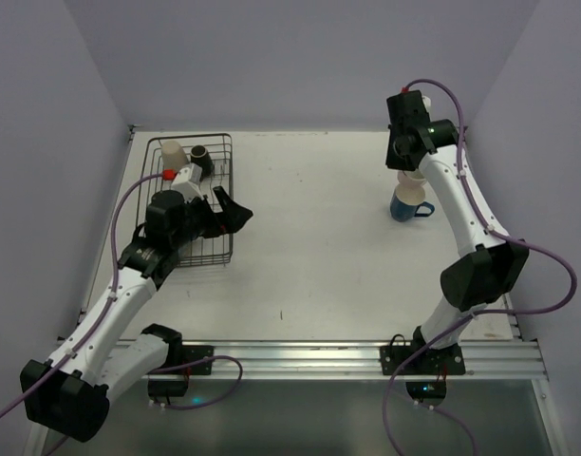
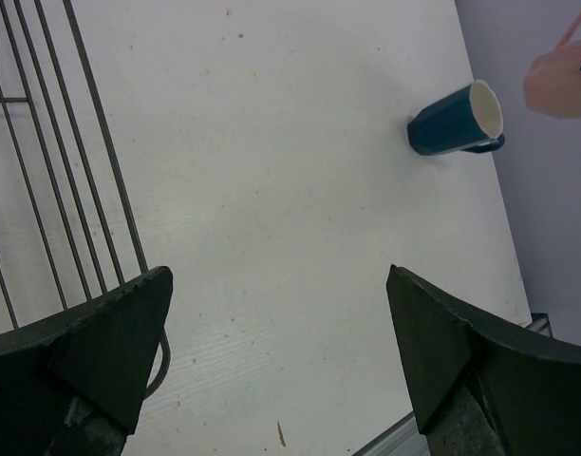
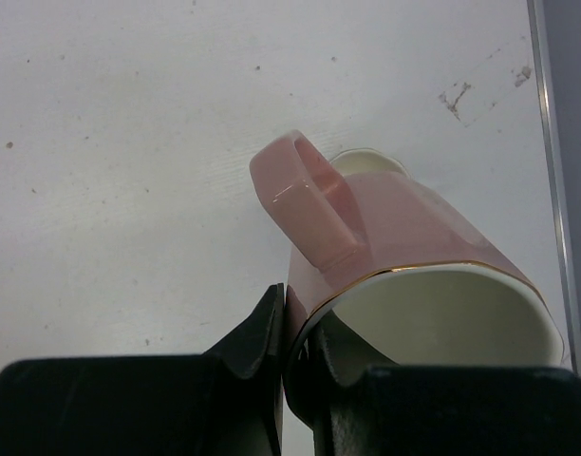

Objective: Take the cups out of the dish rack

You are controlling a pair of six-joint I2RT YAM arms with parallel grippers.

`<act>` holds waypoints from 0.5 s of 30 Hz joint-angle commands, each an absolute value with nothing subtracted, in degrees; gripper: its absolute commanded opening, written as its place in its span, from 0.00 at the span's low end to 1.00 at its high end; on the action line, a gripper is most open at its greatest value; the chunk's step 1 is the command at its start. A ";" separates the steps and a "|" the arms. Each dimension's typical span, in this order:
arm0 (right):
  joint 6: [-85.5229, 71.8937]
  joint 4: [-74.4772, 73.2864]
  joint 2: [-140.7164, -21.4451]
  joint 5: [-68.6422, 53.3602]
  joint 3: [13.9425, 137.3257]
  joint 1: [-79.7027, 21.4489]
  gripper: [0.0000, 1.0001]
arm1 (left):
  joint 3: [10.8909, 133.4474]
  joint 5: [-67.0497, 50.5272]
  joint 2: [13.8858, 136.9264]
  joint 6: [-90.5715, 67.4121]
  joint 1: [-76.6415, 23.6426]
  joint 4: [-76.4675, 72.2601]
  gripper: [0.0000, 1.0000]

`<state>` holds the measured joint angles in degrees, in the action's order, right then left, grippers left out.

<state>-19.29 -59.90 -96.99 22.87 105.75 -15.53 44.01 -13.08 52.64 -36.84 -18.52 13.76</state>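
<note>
Pink handled ceramic mug: rim pinched beside handle by right gripper, mouth toward wrist, base toward white table. Left gripper: jaws wide apart, at edge of black wire dish rack.

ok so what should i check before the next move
1. Right jaws shut on pink mug rim: ok.
2. Pink mug clear of blue mug: cannot tell.
3. Left jaws open and empty: ok.
4. Left jaws over a cup: not ok, they face bare table beside the rack.
5. Cups to unload in rack, cream cup and black cup: ok.
</note>
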 commanded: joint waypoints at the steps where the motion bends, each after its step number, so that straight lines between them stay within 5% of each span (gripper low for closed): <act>1: -15.65 -61.52 -97.55 23.12 112.14 -13.98 0.00 | 43.68 -14.33 53.17 -36.39 -18.72 10.81 0.98; 15: -14.15 -62.84 -102.04 14.15 113.03 -8.44 0.00 | 42.80 -15.03 54.76 -36.30 -18.81 9.23 0.98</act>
